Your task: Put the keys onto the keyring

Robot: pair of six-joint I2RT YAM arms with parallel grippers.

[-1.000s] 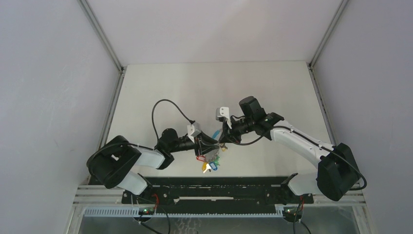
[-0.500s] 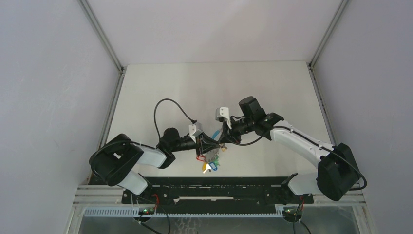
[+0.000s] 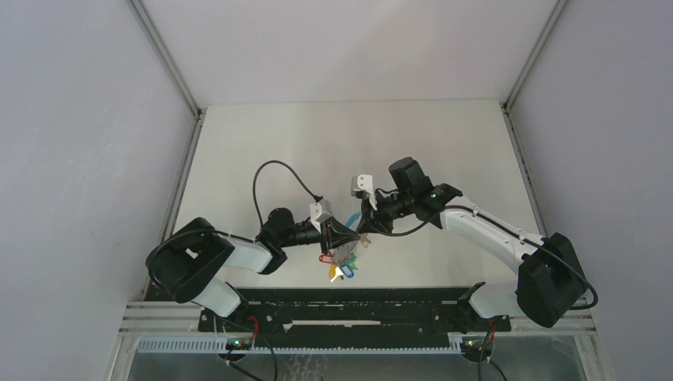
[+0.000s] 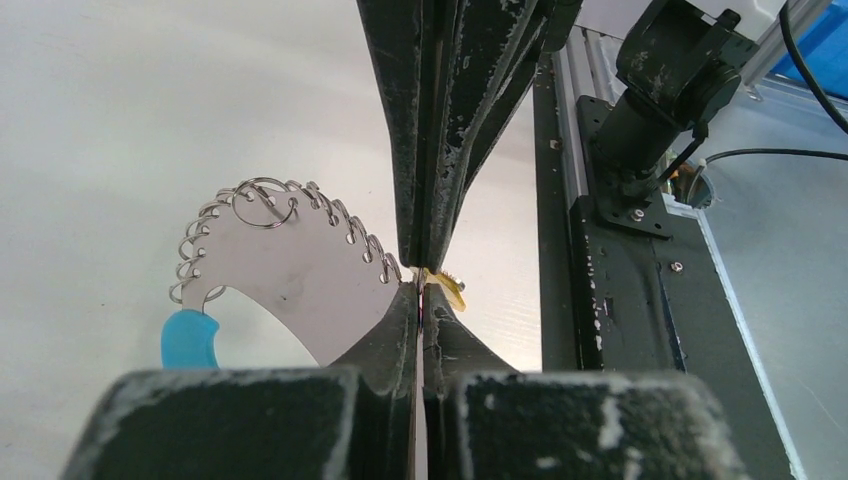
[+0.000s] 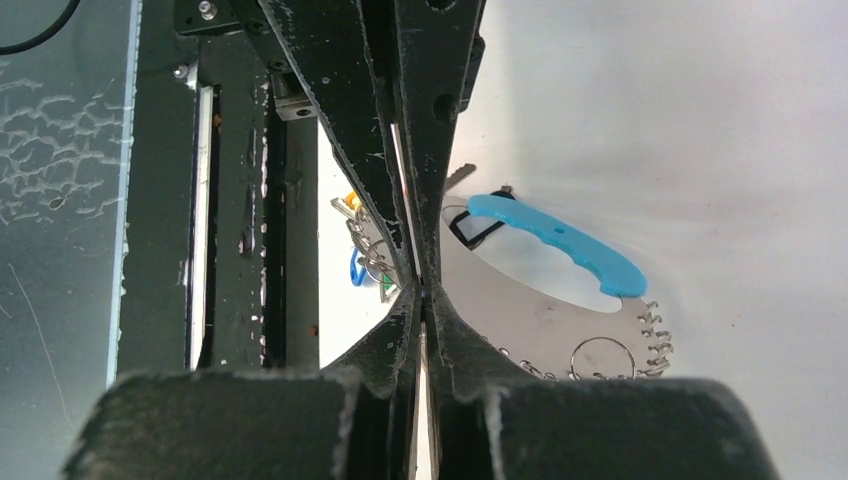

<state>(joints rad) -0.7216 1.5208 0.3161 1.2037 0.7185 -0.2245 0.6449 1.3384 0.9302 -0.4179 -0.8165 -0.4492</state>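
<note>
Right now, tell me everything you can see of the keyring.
The keyring is a flat, silvery crescent plate, metal by its look, with small wire loops along its outer curve, one larger split ring and a bright blue plastic band across its open side. Coloured tags dangle from it. The right gripper is shut on one edge; the left gripper, shut too, meets the same edge, though a grip there is unclear.
</note>
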